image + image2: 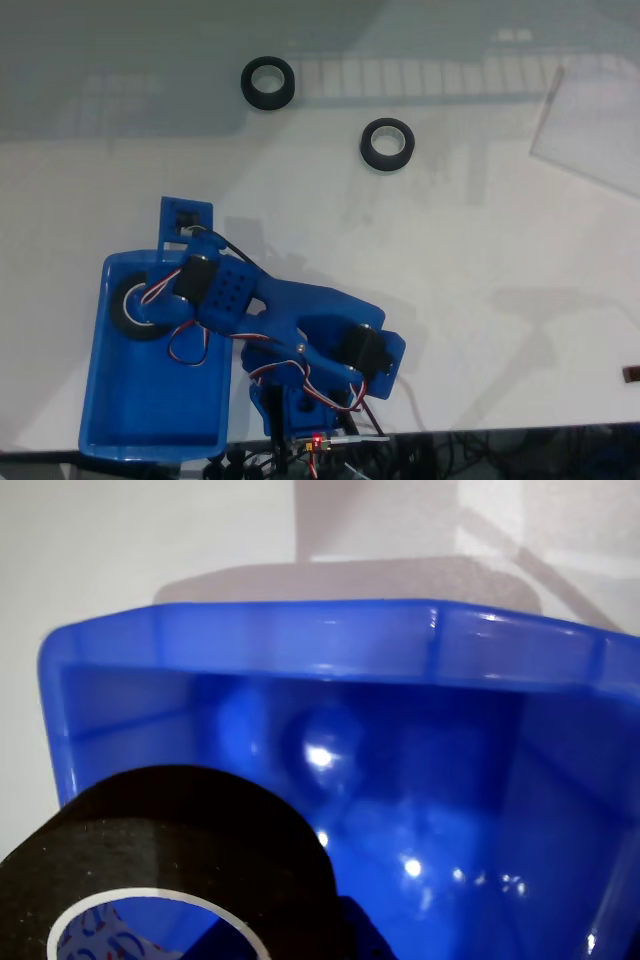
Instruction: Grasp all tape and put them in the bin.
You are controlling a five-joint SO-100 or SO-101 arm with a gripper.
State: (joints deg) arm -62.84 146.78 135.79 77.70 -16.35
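Black tape rolls, three: one (pixel 135 305) in blue bin (pixel 150 420), two (pixel 268 83) (pixel 386 145) on table (pixel 480 290), fingers closed on the one in the bin.

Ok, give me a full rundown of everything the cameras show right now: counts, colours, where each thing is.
tape on the table: 2, black rolls, one at the top of the fixed view, the other right of and below it
tape in the bin: 1, black with a pale core, at the bin's upper end, under the arm; close up in the wrist view
bin: 1, glossy blue, lower left of the fixed view
table: 1, white
clear sheet: 1, transparent, upper right
arm: 1, blue, reaching over the bin; gripper closed on the tape in the bin
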